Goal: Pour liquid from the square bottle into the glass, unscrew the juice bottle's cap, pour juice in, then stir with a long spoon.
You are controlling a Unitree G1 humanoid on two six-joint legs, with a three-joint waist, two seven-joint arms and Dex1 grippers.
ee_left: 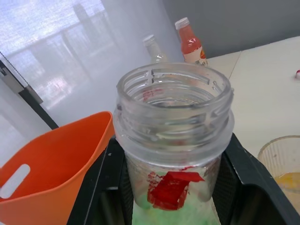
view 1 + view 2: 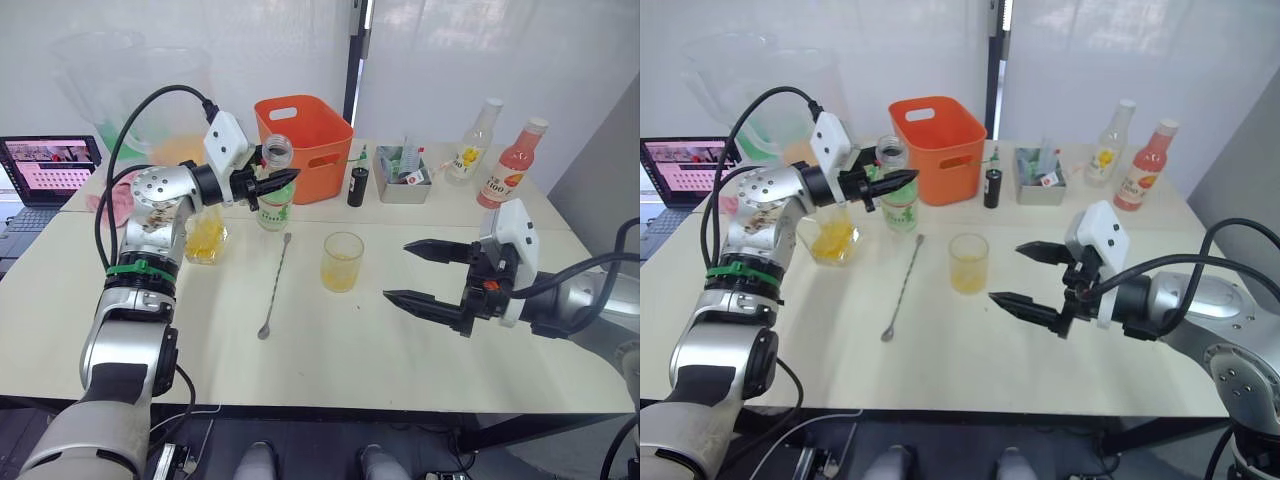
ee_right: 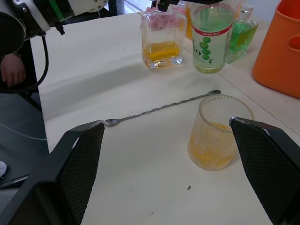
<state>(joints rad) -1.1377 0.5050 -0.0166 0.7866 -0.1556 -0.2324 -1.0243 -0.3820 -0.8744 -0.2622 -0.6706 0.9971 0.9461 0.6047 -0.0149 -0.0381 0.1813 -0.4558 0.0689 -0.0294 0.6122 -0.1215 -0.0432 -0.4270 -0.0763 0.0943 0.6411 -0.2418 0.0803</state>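
Note:
The juice bottle (image 2: 275,212) stands upright at the back left of the table, its mouth open with no cap on it. My left gripper (image 2: 285,182) is shut on its neck; in the left wrist view the open mouth (image 1: 173,117) sits between the two fingers. The cap is out of view. The square bottle (image 2: 205,238) stands just left of it, holding yellow-orange liquid. The glass (image 2: 342,262) is mid-table with a little yellow-orange liquid at the bottom. The long spoon (image 2: 274,285) lies flat between the bottles and the glass. My right gripper (image 2: 398,270) hovers open to the right of the glass, holding nothing.
An orange basket (image 2: 305,140) stands behind the juice bottle. A small dark bottle (image 2: 357,186), a grey box (image 2: 403,185), a yellow-labelled bottle (image 2: 475,145) and a pink-red bottle (image 2: 512,165) line the back right. A laptop (image 2: 50,165) and a big pitcher (image 2: 150,100) are at the far left.

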